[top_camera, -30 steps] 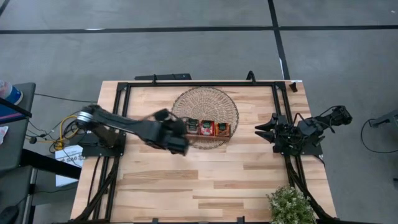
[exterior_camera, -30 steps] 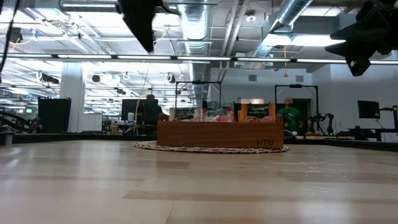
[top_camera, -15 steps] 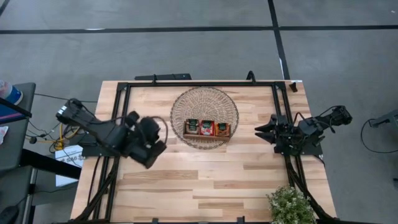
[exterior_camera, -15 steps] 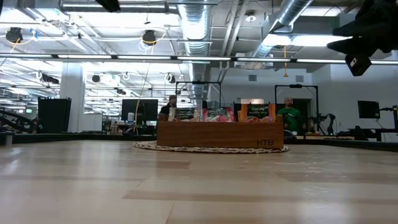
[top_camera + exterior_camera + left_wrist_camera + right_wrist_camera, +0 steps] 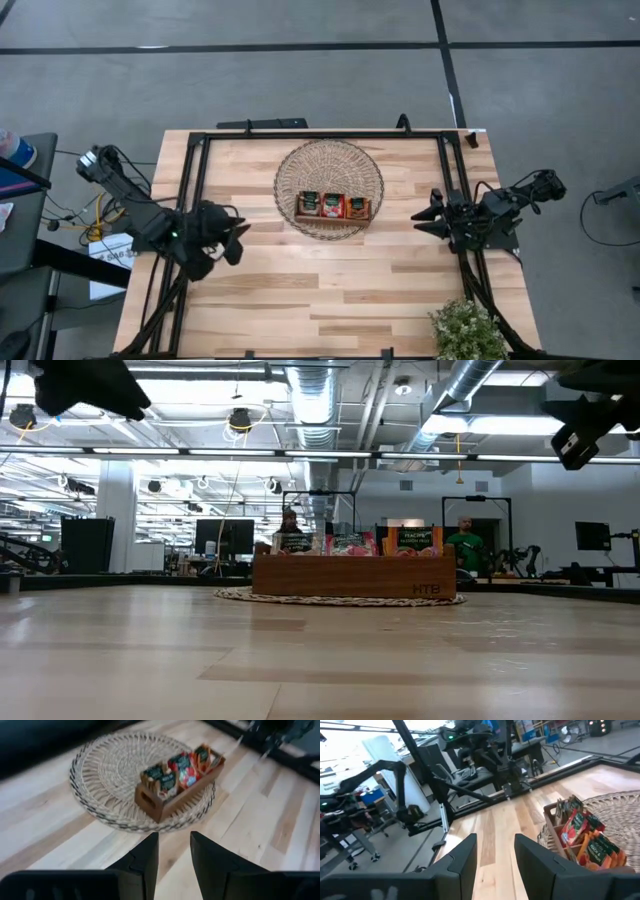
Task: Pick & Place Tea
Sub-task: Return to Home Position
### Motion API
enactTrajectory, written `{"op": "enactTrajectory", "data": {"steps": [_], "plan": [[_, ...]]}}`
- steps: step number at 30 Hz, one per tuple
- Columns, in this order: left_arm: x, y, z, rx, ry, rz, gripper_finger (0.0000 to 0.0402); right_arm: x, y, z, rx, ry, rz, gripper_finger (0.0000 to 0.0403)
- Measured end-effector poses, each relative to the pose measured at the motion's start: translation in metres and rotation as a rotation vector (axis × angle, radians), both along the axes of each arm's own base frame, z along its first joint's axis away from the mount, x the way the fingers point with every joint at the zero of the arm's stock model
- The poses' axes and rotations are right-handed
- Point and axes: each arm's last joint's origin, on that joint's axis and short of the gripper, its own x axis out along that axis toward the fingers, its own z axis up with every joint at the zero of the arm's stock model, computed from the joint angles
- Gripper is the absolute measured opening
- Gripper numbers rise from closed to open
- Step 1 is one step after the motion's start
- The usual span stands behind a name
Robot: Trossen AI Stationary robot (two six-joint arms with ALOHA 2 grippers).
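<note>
The tea sachets [image 5: 333, 205], dark-green, red and orange, stand upright in the three compartments of a brown wooden tray [image 5: 159, 804]. The tray rests on a round wicker basket [image 5: 330, 160] at the table's middle. My left gripper [image 5: 174, 845] hangs above the table's left side, well clear of the basket; it is open with nothing between its fingers. It shows in the high view as well [image 5: 240, 236]. My right gripper [image 5: 495, 851] waits open and empty by the table's right edge [image 5: 425, 211], pointing at the tray.
A black metal frame [image 5: 320, 133] runs along the table's far, left and right edges. A green plant [image 5: 466, 330] stands at the near right corner. Bare wood lies between the basket and the near edge. People show in the room beyond the table.
My left gripper has drawn back from the tray's left end toward the table's left edge, rolling about its own axis as it went, with nothing between its fingers. The tray and the sachets have stayed where they were.
</note>
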Motion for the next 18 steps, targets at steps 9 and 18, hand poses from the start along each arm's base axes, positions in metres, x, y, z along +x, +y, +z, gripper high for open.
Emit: {"op": "enactTrajectory", "data": {"steps": [9, 18], "plan": [[-0.027, 0.028, -0.022, -0.017, -0.086, -0.085, 0.0103, 0.0, 0.002, 0.0, -0.006, 0.0, 0.059, 0.0123], [-0.036, 0.058, -0.042, -0.007, -0.154, -0.08, 0.0103, -0.002, 0.001, 0.001, -0.032, -0.017, 0.063, 0.0123]]}}
